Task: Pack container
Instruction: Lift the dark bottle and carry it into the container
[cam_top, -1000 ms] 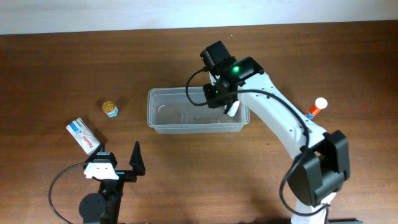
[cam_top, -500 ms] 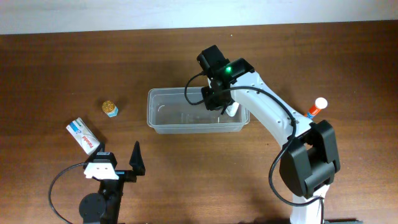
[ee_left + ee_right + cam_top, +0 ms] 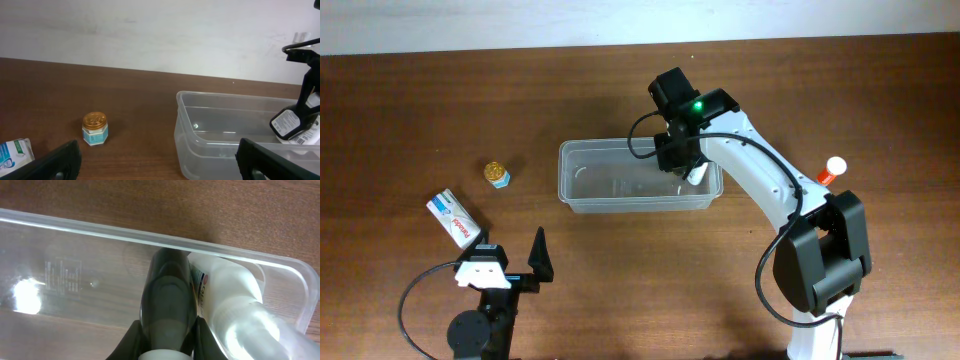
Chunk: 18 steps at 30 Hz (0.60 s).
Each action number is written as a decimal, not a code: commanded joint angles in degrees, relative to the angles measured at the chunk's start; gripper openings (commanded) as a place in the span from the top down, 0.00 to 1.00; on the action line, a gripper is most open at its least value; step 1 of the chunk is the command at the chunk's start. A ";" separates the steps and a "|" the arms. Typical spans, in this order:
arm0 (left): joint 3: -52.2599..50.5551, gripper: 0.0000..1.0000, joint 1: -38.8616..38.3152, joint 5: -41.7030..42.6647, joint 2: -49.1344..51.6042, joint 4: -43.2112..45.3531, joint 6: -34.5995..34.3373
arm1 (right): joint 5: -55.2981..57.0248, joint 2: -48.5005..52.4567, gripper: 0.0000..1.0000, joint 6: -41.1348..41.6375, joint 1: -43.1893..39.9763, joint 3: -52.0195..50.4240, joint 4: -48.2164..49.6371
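Overhead: container (image 3: 563,176) mid-table (image 3: 410,110), one white bottle (image 3: 227,287) in its right end. Right gripper (image 3: 682,165) inside, clamped on one dark bottle (image 3: 167,297). Left of container: one jar (image 3: 497,174), one box (image 3: 453,217). Left gripper (image 3: 510,262) spread, holding nothing.

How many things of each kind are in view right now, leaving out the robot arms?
Clear rectangular plastic container: 1
White plastic bottle, inside the container: 1
Small gold-lidded jar with a blue label: 1
White and blue cardboard box: 1
Small white-capped orange tube: 1
Dark bottle, in the right gripper: 1
Total: 6
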 commanded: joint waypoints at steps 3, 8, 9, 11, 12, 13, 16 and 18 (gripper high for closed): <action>-0.33 0.01 0.26 -0.24 -0.50 -0.09 0.74 | 3.28 -0.07 0.85 4.28 -0.22 1.22 -0.61; -0.33 0.01 0.26 -0.24 -0.50 -0.09 0.74 | 3.52 -0.07 0.85 4.98 -0.22 1.22 -0.70; -0.33 0.01 0.26 -0.24 -0.50 -0.09 0.74 | 3.52 -0.07 0.85 5.20 -0.22 1.22 -0.70; -0.33 0.01 0.26 -0.24 -0.50 -0.09 0.74 | 3.50 -0.07 0.85 5.20 -0.22 1.22 -0.70; -0.33 0.01 0.26 -0.24 -0.50 -0.09 0.74 | 3.48 -0.07 0.85 5.20 -0.20 1.22 -0.70; -0.33 0.01 0.26 -0.24 -0.50 -0.09 0.74 | 3.41 -0.07 0.85 5.20 -0.07 1.22 -0.68; -0.33 0.01 0.26 -0.24 -0.50 -0.09 0.74 | 2.99 -0.07 0.84 5.20 0.00 1.22 -0.74; -0.33 0.01 0.26 -0.24 -0.50 -0.09 0.74 | 2.38 -0.07 0.84 5.81 -0.07 1.22 -1.20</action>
